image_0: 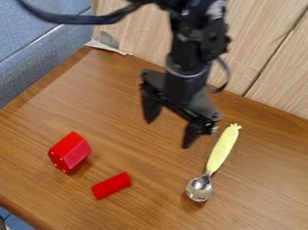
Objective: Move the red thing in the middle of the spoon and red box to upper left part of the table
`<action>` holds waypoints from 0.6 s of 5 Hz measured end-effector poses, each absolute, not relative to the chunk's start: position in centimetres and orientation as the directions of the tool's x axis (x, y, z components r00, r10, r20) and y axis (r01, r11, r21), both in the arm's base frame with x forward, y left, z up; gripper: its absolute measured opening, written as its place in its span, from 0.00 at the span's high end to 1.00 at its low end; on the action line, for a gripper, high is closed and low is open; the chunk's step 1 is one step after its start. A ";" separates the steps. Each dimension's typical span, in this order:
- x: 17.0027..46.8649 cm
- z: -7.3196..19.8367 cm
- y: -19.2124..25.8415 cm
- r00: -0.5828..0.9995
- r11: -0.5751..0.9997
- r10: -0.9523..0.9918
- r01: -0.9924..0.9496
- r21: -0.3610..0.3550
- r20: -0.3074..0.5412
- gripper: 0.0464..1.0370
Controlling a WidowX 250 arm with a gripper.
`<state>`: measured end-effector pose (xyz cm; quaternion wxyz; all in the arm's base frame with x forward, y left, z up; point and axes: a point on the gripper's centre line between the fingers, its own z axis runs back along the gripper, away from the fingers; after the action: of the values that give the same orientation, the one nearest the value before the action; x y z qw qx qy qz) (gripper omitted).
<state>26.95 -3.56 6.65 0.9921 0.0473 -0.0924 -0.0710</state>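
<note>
- Red cylinder [111, 185], short, lying on its side in the camera view: you have it on the near part of the table [264, 196], between the red box [69, 151] and the spoon [209, 170], closer to the box and apart from both.
- Red box, many-sided, pale dots on its near end; you see it left of the cylinder and a little farther back.
- Spoon: metal bowl toward you, pale yellow handle slanting away to the right.
- Your gripper [167, 134] hangs over the middle of the table, fingers released and spread well apart, tips down. It sits beyond the cylinder, left of the spoon handle. Your arm comes in from the top edge, a dark cable [77, 19] looping off to its left.
- Behind the table you have light wood panels [288, 62]; blue fabric [27, 52] at upper left.
</note>
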 end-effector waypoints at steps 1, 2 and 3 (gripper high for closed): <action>24.9 5.5 -2.9 0.960 0.966 -0.250 0.239 0.094 0.129 0.04; 23.5 4.4 -2.7 0.932 0.934 -0.353 0.345 0.091 0.081 0.04; 23.0 2.7 -2.2 0.905 0.901 -0.424 0.421 0.105 0.008 0.04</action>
<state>23.00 -2.19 2.68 0.9748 0.0503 -0.0151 -0.2169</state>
